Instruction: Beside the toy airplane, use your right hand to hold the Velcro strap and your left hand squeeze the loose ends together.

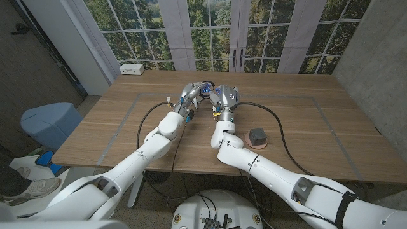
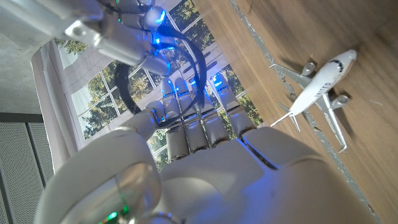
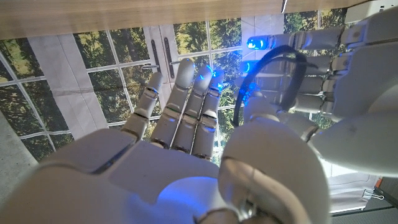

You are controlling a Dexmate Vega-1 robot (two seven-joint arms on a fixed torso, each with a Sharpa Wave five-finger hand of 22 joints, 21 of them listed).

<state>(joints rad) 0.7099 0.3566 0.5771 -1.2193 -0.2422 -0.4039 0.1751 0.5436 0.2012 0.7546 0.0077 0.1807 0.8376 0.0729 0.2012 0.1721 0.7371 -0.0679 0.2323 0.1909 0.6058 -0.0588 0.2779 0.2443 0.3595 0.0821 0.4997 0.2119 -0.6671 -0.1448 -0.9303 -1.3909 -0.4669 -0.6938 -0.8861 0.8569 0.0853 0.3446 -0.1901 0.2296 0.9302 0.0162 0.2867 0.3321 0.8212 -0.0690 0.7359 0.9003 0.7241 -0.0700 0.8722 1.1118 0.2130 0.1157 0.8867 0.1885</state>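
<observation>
Here, counting from the left: one white power strip (image 1: 133, 69) at the surface's (image 1: 305, 137) far left corner, two robot hands meeting near the far middle, one black Velcro strap between them, one white toy airplane, and one small dark block (image 1: 257, 135) on a round tan coaster (image 1: 258, 142) at about four o'clock from the hands. The left hand (image 1: 189, 97) sits just to the nine o'clock side of the right hand (image 1: 224, 97), the two nearly touching, blue light glowing where they meet. The Velcro strap (image 2: 166, 84) is a thin black band bent into an open loop, held up between both hands' fingertips; in the left wrist view the left hand's fingers (image 2: 198, 124) reach up to the loop, and the right wrist view has the strap (image 3: 268, 73) arching by the right hand's fingers (image 3: 194, 102), though whether each hand pinches it or merely touches it I cannot tell. The toy airplane (image 2: 317, 84) stands on its wheels on the wood, near the left hand, a white airliner with dark markings. Pale tape lines frame a rectangle on the surface. Wide bare wood lies at three and nine o'clock of the hands; the near edge runs under the forearms.
</observation>
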